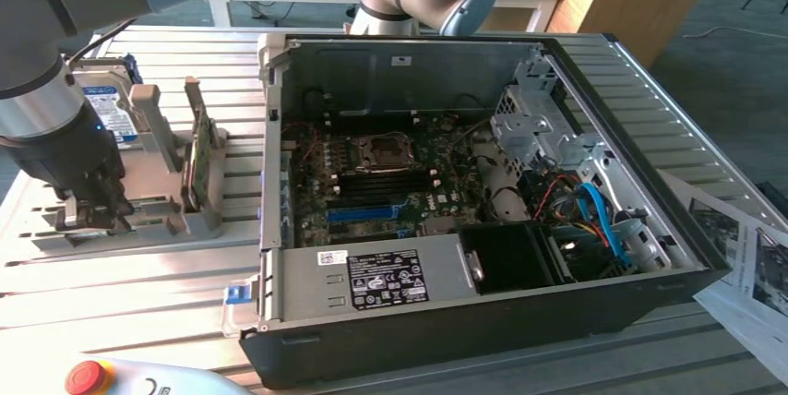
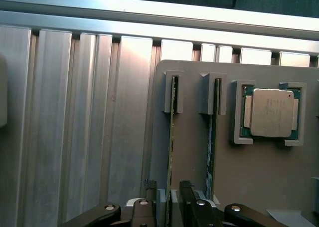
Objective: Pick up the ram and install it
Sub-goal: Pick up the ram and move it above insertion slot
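Note:
Two ram sticks stand on edge in slots of a grey holder (image 2: 192, 157): one ram stick (image 2: 172, 137) and a second ram stick (image 2: 212, 137) beside it. My gripper (image 2: 167, 188) is down over the first stick, one black finger (image 2: 149, 189) on each side of its thin edge. The gap between the fingers is wider than the stick, so the gripper is open. In the exterior view, the gripper (image 1: 92, 218) sits low over the grey holder (image 1: 161, 220) at the exterior view's left, beside the open computer case (image 1: 493, 192).
A processor chip (image 2: 271, 112) lies in a pocket of the holder next to the sticks. On the holder also stand a hard drive (image 1: 113, 109) and a broad green card (image 1: 197, 160). Inside the case lies the motherboard with black memory slots (image 1: 369, 187) and a blue slot (image 1: 369, 213). Papers (image 1: 745, 266) lie at the right.

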`<action>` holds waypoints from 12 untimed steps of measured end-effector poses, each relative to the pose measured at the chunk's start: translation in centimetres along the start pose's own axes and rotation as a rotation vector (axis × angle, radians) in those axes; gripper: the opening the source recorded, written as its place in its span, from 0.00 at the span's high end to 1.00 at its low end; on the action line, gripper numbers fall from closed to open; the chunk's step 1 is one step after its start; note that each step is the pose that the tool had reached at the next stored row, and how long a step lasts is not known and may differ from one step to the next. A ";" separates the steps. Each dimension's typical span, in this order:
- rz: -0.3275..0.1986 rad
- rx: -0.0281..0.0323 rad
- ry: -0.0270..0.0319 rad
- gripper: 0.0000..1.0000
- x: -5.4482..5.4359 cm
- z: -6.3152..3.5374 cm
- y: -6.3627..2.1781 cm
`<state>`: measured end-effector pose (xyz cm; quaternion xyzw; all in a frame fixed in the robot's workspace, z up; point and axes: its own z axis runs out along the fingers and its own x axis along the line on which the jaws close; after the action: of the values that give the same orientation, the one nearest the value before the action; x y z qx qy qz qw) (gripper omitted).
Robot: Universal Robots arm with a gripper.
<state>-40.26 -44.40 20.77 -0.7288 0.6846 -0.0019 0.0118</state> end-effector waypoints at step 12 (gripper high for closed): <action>0.000 -0.0003 0.0002 0.68 -0.1 0.24 0.02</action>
<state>-40.28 -44.26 20.53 -0.7287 0.6847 -0.0018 0.0116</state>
